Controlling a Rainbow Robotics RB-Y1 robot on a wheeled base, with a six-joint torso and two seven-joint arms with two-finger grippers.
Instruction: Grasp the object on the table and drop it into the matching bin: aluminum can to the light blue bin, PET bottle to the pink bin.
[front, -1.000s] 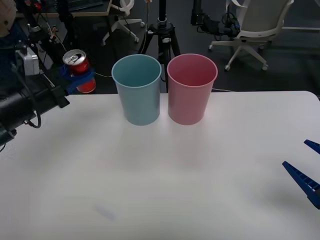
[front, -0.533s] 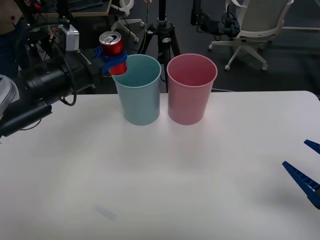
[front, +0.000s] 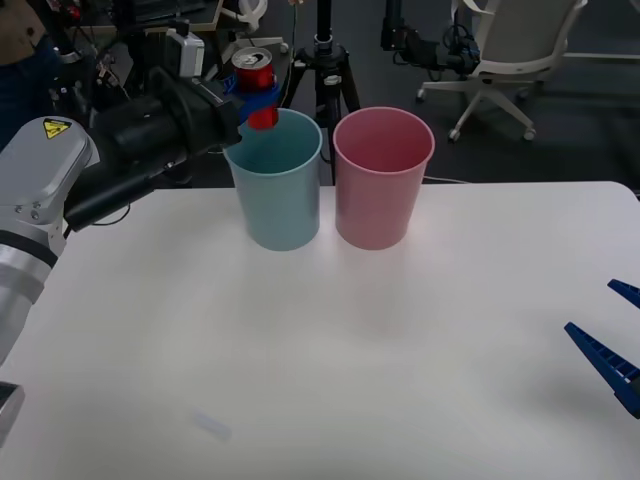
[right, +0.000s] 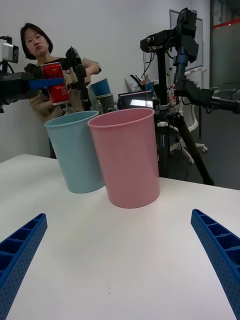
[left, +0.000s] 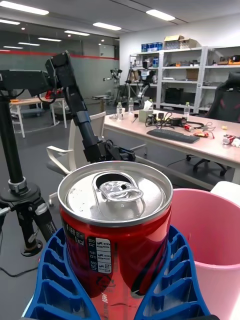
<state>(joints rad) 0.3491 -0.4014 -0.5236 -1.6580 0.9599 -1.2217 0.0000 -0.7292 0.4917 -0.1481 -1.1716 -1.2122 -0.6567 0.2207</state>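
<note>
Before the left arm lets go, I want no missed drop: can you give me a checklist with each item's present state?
1. Left end effector shut on the small red aluminum can with the silver pull-tab lid: ok.
2. Can upright in the grip: ok.
3. Can over the tall pale blue plastic bin, not the tall pink plastic bin: ok, though it sits near the back-left rim.
4. Can fully inside the rim line: cannot tell; a little more travel toward the centre seems safer.
5. Blue bin standing upright on the white table: ok.
6. Right end effector open, well above the table's right edge, away from both bins: ok.
</note>
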